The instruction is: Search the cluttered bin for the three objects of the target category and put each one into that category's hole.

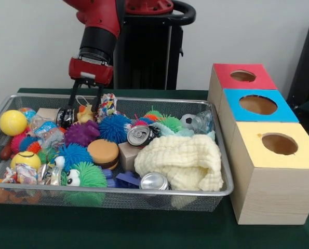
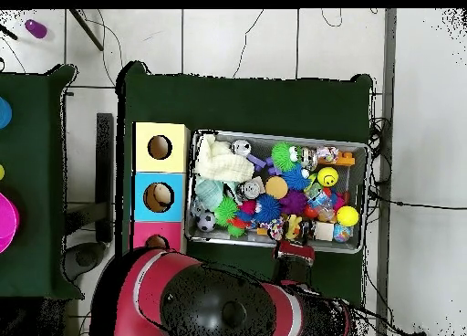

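While the gripper (image 1: pixel 84 110) hangs spread over the bin's (image 1: pixel 224 171) far rim, its fingers straddle a small yellow toy (image 1: pixel 85 114) duck without closing. Judged step: first pick, nothing yet carried. Next move likely calls for closing, lifting clear, then crossing to the boxes (image 1: pixel 271 155).
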### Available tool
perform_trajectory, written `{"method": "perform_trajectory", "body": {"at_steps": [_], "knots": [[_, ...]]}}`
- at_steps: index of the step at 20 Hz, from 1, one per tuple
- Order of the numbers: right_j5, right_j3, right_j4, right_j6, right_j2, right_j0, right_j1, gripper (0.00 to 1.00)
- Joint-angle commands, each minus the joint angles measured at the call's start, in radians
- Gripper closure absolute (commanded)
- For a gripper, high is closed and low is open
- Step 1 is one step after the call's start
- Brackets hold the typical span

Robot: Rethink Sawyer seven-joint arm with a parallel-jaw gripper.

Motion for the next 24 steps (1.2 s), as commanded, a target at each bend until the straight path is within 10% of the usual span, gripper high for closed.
{"method": "perform_trajectory", "body": {"at_steps": [1, 23, 24], "knots": [[0.062, -0.032, -0.045, 0.163, 0.206, -0.048, -0.031, 0.00], [0.117, -0.036, -0.111, 0.113, 0.303, -0.165, -0.020, 0.00], [0.117, -0.035, -0.109, 0.112, 0.304, -0.164, -0.020, 1.00]]}}
